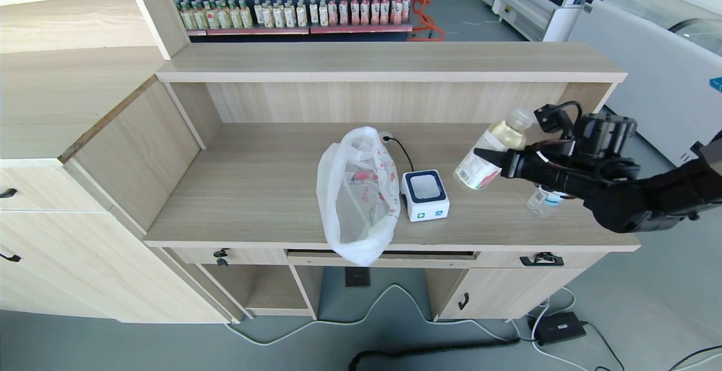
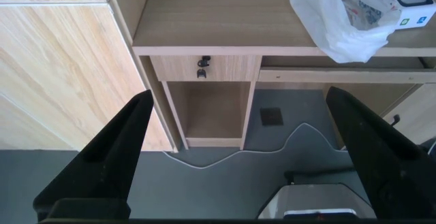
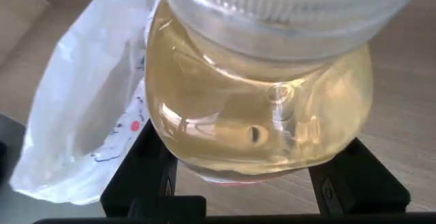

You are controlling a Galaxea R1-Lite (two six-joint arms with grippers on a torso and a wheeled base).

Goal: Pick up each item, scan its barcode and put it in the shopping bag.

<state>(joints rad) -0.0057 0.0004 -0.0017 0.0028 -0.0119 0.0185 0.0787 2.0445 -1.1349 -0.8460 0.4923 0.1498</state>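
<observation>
Right hand (image 1: 488, 159) is clamped round a bottle (image 1: 503, 134) of pale yellow drink, held tilted above the table (image 1: 254, 190) just right of the scanner (image 1: 424, 193), cap far-right, base toward the scanner. Shopping bag (image 1: 355, 190) lies against the scanner's left side, its mouth sagging over the near edge; a small clear bottle (image 1: 542, 202) lies under the right arm. Left hand (image 2: 238, 98) is spread wide, holding nothing, high over the floor on the table's near side.
</observation>
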